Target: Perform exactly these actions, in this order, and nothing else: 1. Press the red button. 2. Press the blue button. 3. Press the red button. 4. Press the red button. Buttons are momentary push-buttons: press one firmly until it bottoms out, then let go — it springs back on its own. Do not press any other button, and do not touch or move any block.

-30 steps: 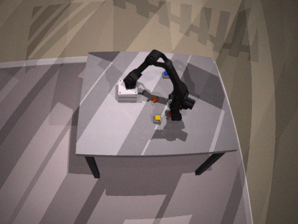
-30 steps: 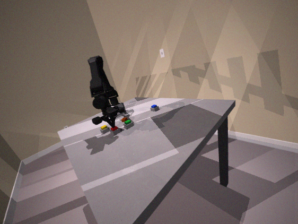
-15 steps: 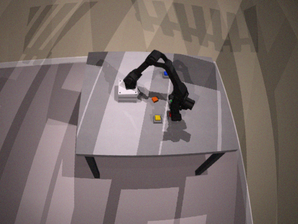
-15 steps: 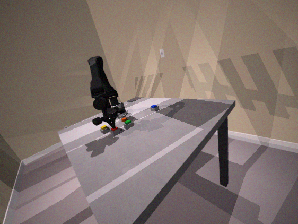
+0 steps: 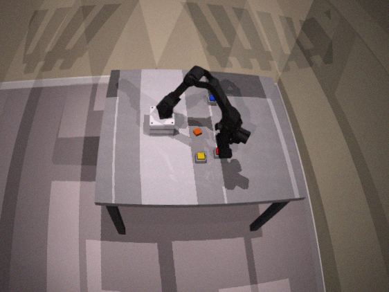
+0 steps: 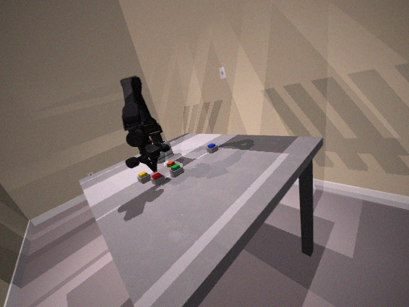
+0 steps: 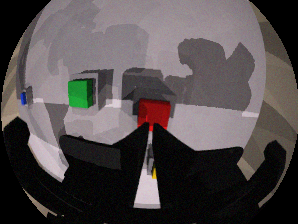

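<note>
Red button [image 5: 217, 151] [image 6: 156, 176] [image 7: 154, 113] on the surface [image 5: 166, 187] [image 6: 204, 218] [image 7: 200, 131], just below the hand [image 5: 225, 153] [image 6: 155, 171] [image 7: 150, 127], closed and empty; the presses made (buttons spring back) cannot be told, so what remains is uncertain.

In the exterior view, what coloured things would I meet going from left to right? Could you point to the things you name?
Yellow button [image 5: 201, 156] [image 6: 143, 174] [image 7: 154, 173], red button [image 5: 217, 151] [image 6: 156, 176] [image 7: 154, 113], orange block [image 5: 197, 131] [image 6: 170, 164], green button, blue button [image 5: 212, 98] [image 6: 211, 145] [image 7: 23, 98].
</note>
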Robot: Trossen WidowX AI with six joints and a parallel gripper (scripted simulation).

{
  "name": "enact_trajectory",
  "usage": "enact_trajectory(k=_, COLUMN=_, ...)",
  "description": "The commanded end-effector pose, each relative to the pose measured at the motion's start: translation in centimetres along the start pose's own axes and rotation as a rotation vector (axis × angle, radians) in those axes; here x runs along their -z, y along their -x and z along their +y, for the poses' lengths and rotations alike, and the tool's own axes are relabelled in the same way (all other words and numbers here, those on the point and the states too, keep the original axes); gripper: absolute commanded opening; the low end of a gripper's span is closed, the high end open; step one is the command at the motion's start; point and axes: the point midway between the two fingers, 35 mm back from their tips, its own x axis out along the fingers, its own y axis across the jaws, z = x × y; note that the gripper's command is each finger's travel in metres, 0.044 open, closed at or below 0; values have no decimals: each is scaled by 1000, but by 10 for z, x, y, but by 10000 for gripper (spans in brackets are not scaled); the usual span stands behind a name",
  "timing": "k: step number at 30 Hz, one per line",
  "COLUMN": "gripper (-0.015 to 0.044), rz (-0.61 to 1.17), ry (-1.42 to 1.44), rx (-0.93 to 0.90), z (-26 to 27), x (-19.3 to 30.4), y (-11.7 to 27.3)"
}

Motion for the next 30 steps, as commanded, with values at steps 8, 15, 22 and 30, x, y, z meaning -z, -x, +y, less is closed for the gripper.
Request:
enact_trajectory(k=8, gripper=20, rz=-15, ry=3, rx=9, z=-2, x=-3, y=8)
enact_trajectory(k=15, gripper=20, rz=-15, ry=3, rx=9, z=-2, x=-3, y=-4)
enact_trajectory(k=22, gripper=20, rz=-15, ry=3, rx=8, z=-2, x=-3, y=-15)
enact_trajectory(k=30, gripper=20, rz=-15, ry=3, rx=8, z=-2, x=-3, y=-19)
